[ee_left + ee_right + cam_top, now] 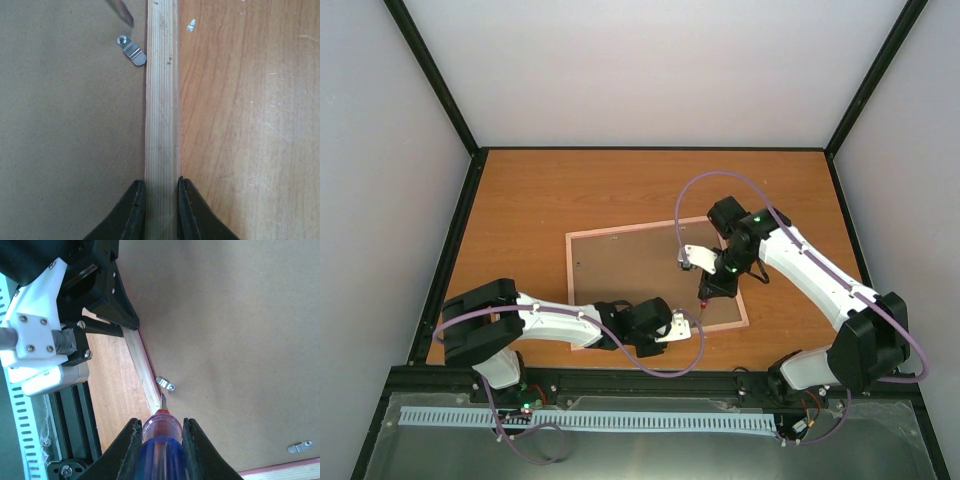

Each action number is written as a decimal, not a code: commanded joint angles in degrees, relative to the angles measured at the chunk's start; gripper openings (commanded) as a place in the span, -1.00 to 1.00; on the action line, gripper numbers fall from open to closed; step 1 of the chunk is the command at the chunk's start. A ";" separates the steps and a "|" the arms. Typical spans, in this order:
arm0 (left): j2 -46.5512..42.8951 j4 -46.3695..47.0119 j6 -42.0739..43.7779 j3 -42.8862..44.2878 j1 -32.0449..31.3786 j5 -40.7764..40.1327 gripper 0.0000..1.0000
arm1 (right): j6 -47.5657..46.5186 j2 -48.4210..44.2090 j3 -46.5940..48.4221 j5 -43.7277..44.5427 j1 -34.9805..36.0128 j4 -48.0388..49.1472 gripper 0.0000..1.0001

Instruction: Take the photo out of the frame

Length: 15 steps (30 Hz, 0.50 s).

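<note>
The pink frame (620,270) lies face down on the table with its brown board back up. The photo is hidden under the board. My left gripper (682,322) is shut on the frame's near edge rail (161,100), one finger on each side of it (161,182). My right gripper (712,283) is shut on a screwdriver (161,440) with a blue and red handle and holds it tip down. The blade tip sits just beside a small metal clip (165,384) on the board next to the rail. That clip also shows in the left wrist view (132,50).
A second metal clip (300,446) sits on the board near another edge of the frame. The wooden table (540,200) extends round the frame, with white walls behind and at the sides. The left gripper's body (107,305) is close to the screwdriver.
</note>
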 commanded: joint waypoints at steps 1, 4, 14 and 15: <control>2.50 -4.01 -0.41 -0.20 -0.08 -2.54 -0.91 | -1.52 -0.17 -0.69 0.15 0.28 -2.37 -0.94; 2.62 -4.01 -0.42 -0.08 -0.08 -2.58 -0.91 | -1.67 0.68 -0.91 -0.41 0.37 -2.52 -0.94; 2.68 -4.01 -0.38 -0.14 -0.08 -2.58 -0.91 | 2.21 2.31 -2.22 -0.16 0.41 5.05 -0.94; 2.70 -4.01 -0.44 -0.22 -0.08 -2.59 -0.92 | 2.49 2.41 -1.96 -0.01 0.37 5.55 -0.94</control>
